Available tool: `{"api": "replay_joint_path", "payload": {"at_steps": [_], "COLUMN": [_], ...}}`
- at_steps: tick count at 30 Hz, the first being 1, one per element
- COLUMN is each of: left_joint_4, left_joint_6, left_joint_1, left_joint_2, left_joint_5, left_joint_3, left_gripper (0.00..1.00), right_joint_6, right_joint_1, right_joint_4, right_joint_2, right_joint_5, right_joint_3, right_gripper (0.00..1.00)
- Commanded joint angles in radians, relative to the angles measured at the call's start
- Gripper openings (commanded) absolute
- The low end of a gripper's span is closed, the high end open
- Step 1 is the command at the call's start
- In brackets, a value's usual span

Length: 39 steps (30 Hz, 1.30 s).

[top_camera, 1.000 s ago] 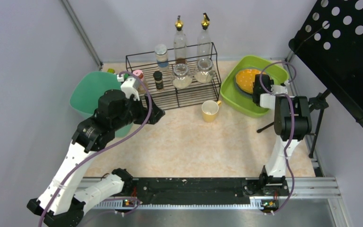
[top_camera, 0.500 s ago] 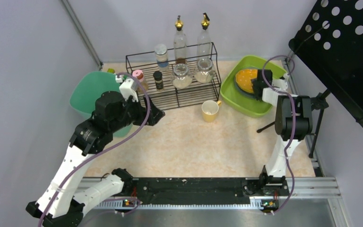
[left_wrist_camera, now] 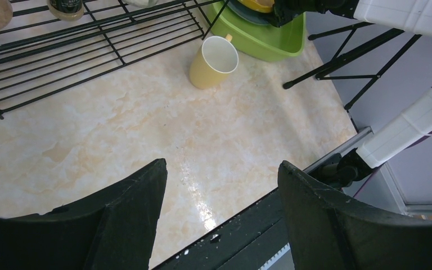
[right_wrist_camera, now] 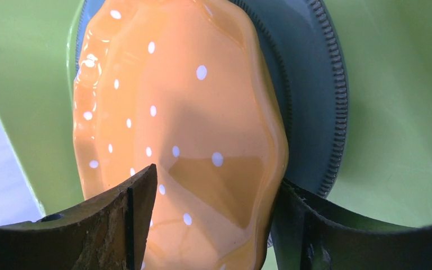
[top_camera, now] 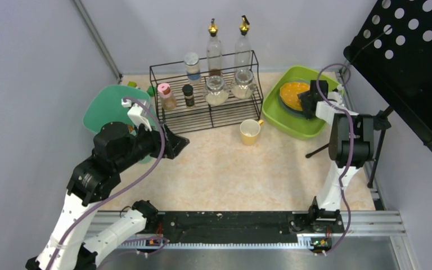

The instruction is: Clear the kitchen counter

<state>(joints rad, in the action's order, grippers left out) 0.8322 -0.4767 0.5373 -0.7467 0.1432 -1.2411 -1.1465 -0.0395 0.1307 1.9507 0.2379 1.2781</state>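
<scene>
The beige marbled kitchen counter carries a yellow mug in front of the black wire rack; the mug also shows in the left wrist view, on the counter. My left gripper is open and empty, above the counter left of the mug. My right gripper is open over the lime-green tub. In the right wrist view its jaws stand over an orange dish that lies on a dark blue plate in the tub; the right finger is at the dish's edge.
The black wire rack holds several jars, among them a pink-lidded one, with two oil bottles behind. A teal bin stands at the left. A black perforated panel on a stand is at the right.
My left arm has shifted slightly toward the near left. My right gripper is still over the orange dish in the tub.
</scene>
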Motion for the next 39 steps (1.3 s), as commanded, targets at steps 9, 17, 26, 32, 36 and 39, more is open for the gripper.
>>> {"api": "replay_joint_path", "payload": {"at_steps": [9, 17, 26, 32, 36, 39], "left_joint_4": [-0.01, -0.002, -0.006, -0.001, -0.011, -0.02], "left_joint_6": [-0.012, -0.025, -0.031, -0.022, -0.02, -0.02], "left_joint_1": [-0.002, -0.002, -0.002, -0.003, -0.002, -0.002], "left_joint_2": [0.044, 0.072, 0.076, 0.055, 0.036, 0.02], "left_joint_5": [0.042, 0.044, 0.044, 0.03, 0.03, 0.04], "left_joint_3": [0.008, 0.014, 0.013, 0.011, 0.011, 0.012], "left_gripper": [0.77, 0.77, 0.77, 0.77, 0.77, 0.77], "right_joint_6": [0.037, 0.037, 0.039, 0.032, 0.042, 0.053], "right_joint_1": [0.006, 0.007, 0.006, -0.001, -0.003, -0.003], "right_joint_4": [0.16, 0.163, 0.147, 0.117, 0.123, 0.139], "right_joint_2": [-0.108, -0.139, -0.157, -0.127, -0.135, -0.157], "right_joint_5": [-0.064, -0.059, -0.027, -0.043, -0.065, -0.084], "right_joint_3": [-0.058, -0.092, -0.131, -0.102, -0.064, -0.051], "right_gripper": [0.68, 0.68, 0.68, 0.67, 0.66, 0.66]}}
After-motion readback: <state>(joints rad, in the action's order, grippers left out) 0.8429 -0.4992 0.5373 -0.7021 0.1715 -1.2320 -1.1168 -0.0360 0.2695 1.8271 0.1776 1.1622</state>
